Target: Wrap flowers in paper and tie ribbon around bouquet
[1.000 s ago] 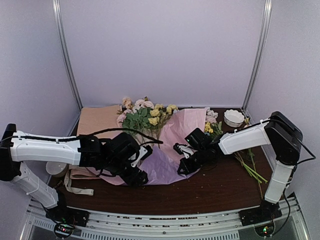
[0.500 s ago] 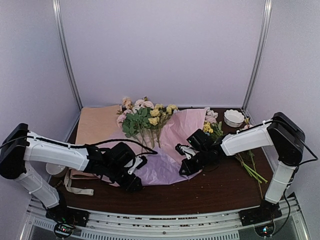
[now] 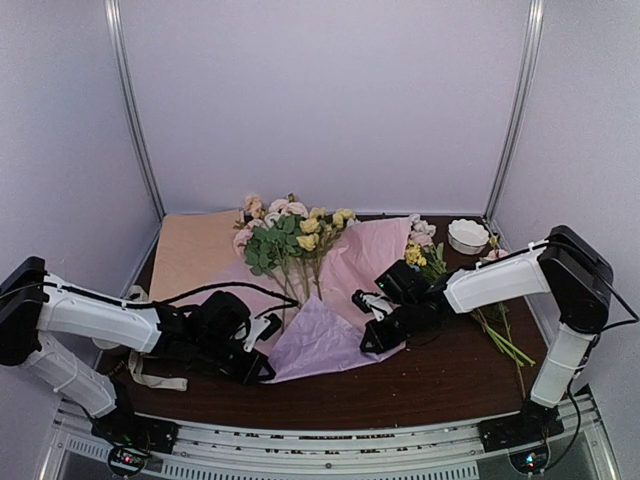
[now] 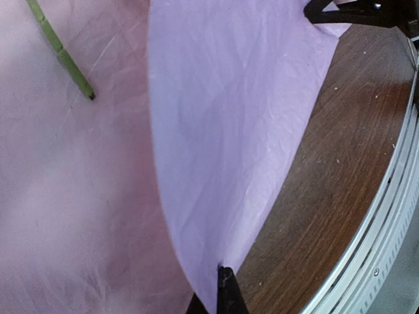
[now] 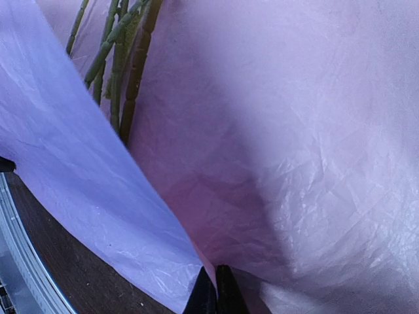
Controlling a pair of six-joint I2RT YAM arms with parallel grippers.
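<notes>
Left end effector (image 3: pixel 262 371) sits low by the table's (image 3: pixel 430 390) near edge, left of centre. Its jaws are pinched fully together on the near corner of the paper (image 3: pixel 325 335). In the left wrist view the lilac corner tapers straight down into the closed fingertips (image 4: pixel 226 291).

Right end effector (image 3: pixel 372 338) is just right of table centre, also clamped tight, gripping the paper's right-hand fold. Its wrist view shows the sheet creased into the tips, lilac face on one side, pink on the other.

Between the two end effectors the paper's near flap is lifted and turned over, lilac side up, with bare brown table showing beside its edge. The rest of the sheet lies pink side up, running toward the far edge.

The flowers (image 3: pixel 290 238) lie on the pink face beyond both end effectors, heads toward the far edge and stems toward the near edge. The stem ends are close to the fold and touch neither end effector.

The ribbon (image 3: pixel 158 381) lies near the near-left corner, beside the left arm.

Farther back:
- tan-peach sheet (image 3: pixel 190 255) at far left
- second flower bunch (image 3: pixel 425 248) right of the paper
- white bowl (image 3: pixel 467 236) at far right
- loose stems (image 3: pixel 500 335) along the right edge
</notes>
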